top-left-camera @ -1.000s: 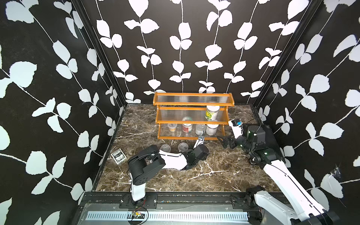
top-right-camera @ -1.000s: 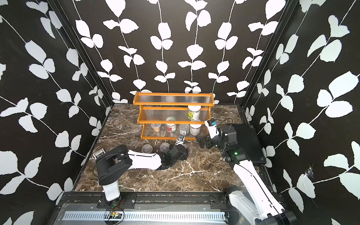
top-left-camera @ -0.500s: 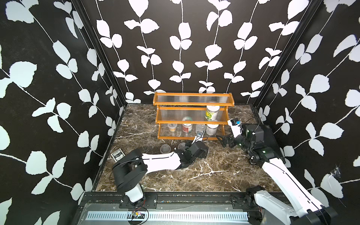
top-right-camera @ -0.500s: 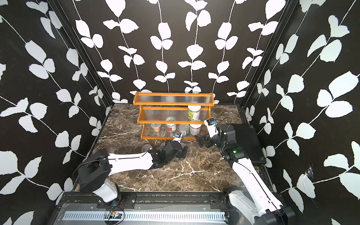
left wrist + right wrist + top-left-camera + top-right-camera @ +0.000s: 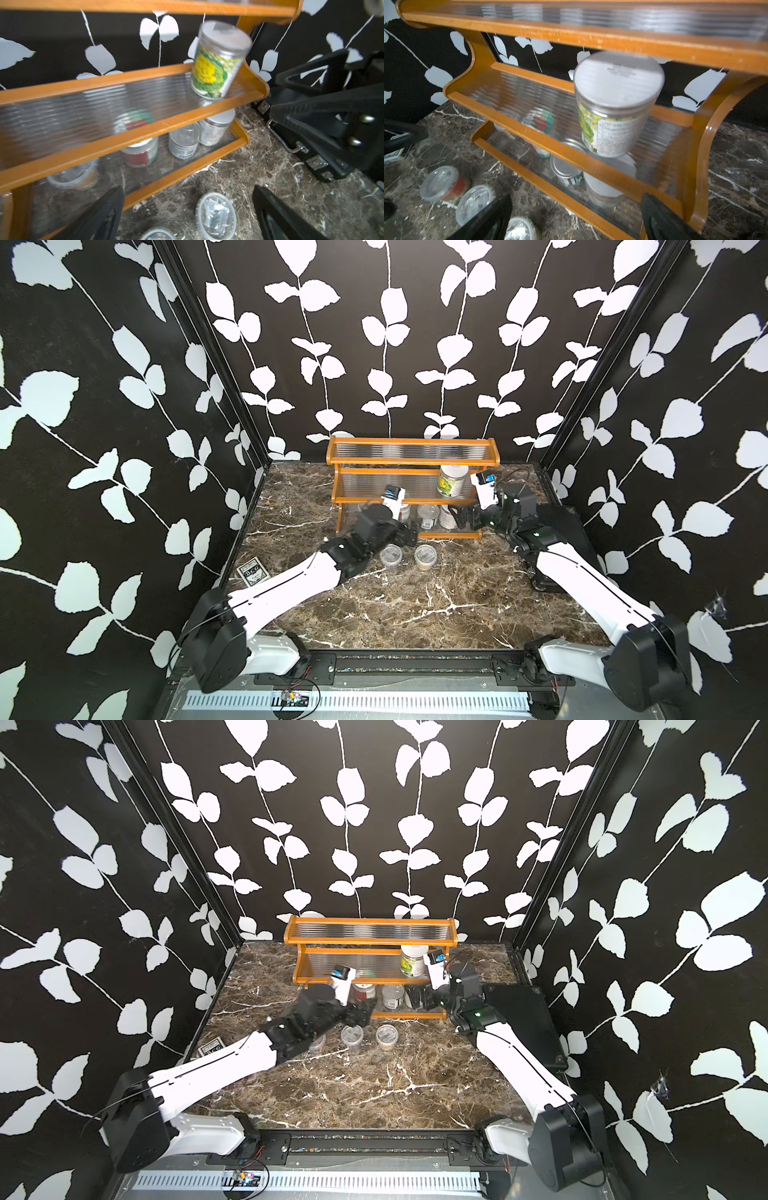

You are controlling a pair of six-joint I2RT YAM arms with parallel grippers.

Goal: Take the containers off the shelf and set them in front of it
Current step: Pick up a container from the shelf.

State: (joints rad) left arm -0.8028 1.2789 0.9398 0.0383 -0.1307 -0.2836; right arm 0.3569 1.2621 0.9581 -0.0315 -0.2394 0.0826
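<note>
Shelf [image 5: 411, 458]: bottom tier holds tin can [image 5: 428, 516] and white-lidded jar [image 5: 446, 517], middle tier green-labelled jar [image 5: 451, 483]; left gripper [image 5: 409, 532] and right gripper [image 5: 462, 517], both spread and empty, are up at the height of the middle tier, well above the clear lidded cups [image 5: 391, 555] on the surface [image 5: 415, 614] in front.

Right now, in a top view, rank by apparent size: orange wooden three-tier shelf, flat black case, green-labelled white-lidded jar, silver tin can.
1. shelf
2. black case, though the right arm covers part
3. jar
4. tin can
</note>
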